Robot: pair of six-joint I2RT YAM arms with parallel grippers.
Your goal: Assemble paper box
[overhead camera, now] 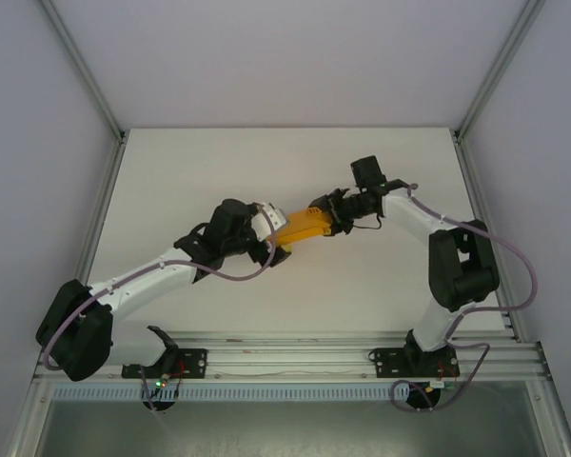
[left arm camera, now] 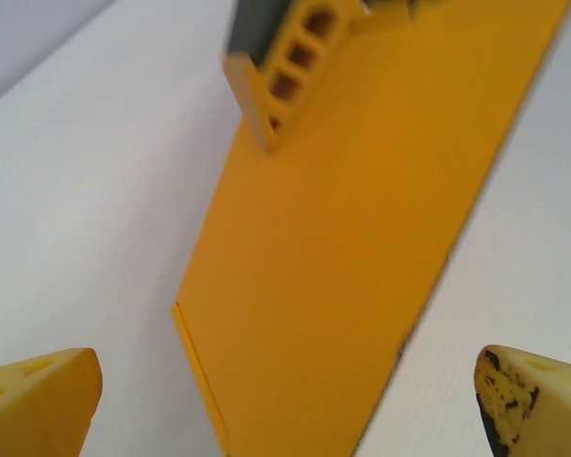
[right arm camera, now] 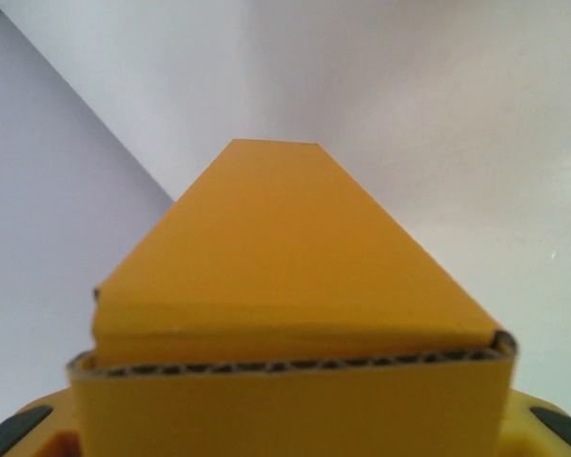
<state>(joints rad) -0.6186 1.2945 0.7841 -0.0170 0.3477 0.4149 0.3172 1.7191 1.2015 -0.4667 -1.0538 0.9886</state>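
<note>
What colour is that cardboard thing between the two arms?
The paper box is plain bright orange-yellow, with no print; the right wrist view shows it best.

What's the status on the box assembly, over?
Left end effector open, not touching paper box. Right end effector shut on it. Nothing in the way.

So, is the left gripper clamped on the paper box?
No, the left gripper has its fingers wide apart, clear of the paper box.

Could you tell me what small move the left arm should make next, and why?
Probably ease the open left gripper forward around the paper box and close. Its fingers stand wide on either side of the box without touching it, and the right gripper alone holds the far end.
</note>
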